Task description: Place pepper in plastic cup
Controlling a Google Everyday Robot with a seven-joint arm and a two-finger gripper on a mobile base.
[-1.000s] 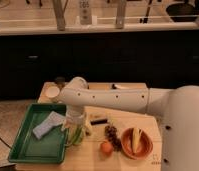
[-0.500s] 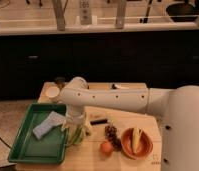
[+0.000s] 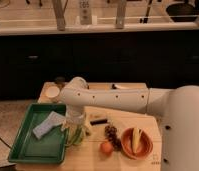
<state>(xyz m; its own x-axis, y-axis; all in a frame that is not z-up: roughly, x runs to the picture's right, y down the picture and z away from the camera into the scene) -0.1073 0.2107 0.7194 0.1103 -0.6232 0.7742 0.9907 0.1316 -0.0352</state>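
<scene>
My gripper (image 3: 75, 125) points down from the white arm at the right edge of the green tray (image 3: 23, 145). Directly below it stands the greenish-yellow see-through plastic cup (image 3: 75, 136), partly hidden by the gripper. A slim yellow-green shape (image 3: 87, 127) right beside the gripper looks like the pepper. I cannot tell whether it is held or resting at the cup.
A blue-grey cloth (image 3: 48, 125) lies in the tray. An orange fruit (image 3: 107, 147), dark grapes (image 3: 111, 134) and an orange bowl (image 3: 143, 149) holding a banana piece (image 3: 135, 139) sit to the right. A small dark object (image 3: 98, 121) lies mid-table. A pale white cup (image 3: 53, 91) stands at the back left.
</scene>
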